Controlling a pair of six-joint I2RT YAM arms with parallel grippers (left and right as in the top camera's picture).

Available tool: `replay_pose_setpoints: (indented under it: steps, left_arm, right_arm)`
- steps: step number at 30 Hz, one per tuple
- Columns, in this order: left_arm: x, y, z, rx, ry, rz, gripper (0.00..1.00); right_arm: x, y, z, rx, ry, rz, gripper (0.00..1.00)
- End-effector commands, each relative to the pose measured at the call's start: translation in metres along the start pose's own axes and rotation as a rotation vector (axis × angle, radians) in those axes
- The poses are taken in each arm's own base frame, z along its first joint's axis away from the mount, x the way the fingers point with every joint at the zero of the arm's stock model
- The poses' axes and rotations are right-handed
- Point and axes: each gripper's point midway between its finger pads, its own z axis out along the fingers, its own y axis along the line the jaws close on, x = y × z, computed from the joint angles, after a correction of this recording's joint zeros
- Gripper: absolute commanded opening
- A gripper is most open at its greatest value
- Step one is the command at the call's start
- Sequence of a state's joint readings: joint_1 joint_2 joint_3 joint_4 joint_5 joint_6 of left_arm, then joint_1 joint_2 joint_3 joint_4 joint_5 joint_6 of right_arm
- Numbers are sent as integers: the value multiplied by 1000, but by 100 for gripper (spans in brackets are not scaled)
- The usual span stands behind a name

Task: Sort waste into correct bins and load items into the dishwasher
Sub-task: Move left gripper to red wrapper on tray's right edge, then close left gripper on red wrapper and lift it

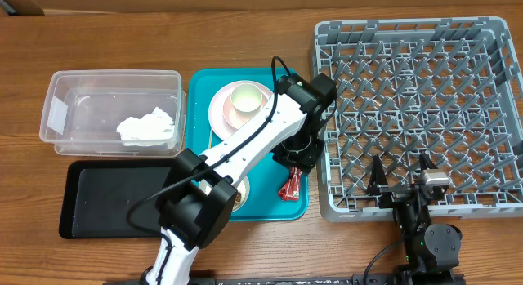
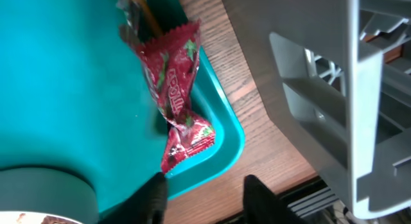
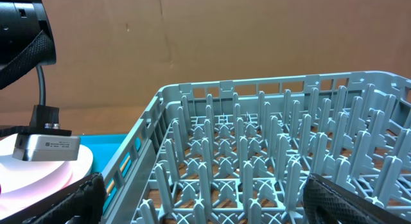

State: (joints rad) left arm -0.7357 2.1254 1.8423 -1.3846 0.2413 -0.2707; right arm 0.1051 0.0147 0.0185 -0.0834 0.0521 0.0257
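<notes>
1. Left gripper [image 2: 205,182] is released: fingers apart, nothing between them, hanging over the teal tray [image 2: 64,89] at a corner by the dish rack [image 1: 417,113].
2. Red wrapper [image 2: 174,99] lies on the teal tray just inside its rim, just ahead of the fingertips. I see no contact.
3. Right gripper [image 3: 204,195] is spread wide and empty, at the rack's near edge.
4. Napkin [image 1: 147,126] sits in the clear tub [image 1: 65,89].

Red shiny wrapper [image 1: 289,187] lies twisted and flat just left of the grey dish rack [image 1: 417,113], by its front-left corner. Pink plate [image 1: 219,109] sits further back on that side, pale bowl [image 1: 245,97] upright on it. Far left of the rack: crumpled white napkin [image 1: 147,127] in the clear tub [image 1: 57,113], level with the rack's middle, flat black tray [image 1: 114,207] level with its front.
</notes>
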Motion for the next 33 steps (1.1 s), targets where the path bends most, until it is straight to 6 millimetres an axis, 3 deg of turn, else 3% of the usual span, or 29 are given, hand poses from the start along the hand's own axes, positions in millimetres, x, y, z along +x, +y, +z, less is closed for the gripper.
replay_pose_setpoints:
  steps: [1, 5, 11, 22, 33]
  left_arm:
    - [0, 7, -4, -46, -23, 7, 37]
    - [-4, 8, -3, -52, -40, 10, 27]
    - [-13, 7, -1, -49, -78, -9, 22]
    - [-15, 6, -1, -47, -86, -6, 32]
    - [-12, 9, 6, -51, -72, -26, 31]
  right_arm:
    - [2, 0, 0, 0, -4, -2, 100]
    - [2, 0, 0, 0, -4, -2, 100]
    - [2, 0, 0, 0, -4, -2, 100]
    - [2, 0, 0, 0, -3, -2, 100]
    - [2, 0, 0, 0, -3, -2, 100]
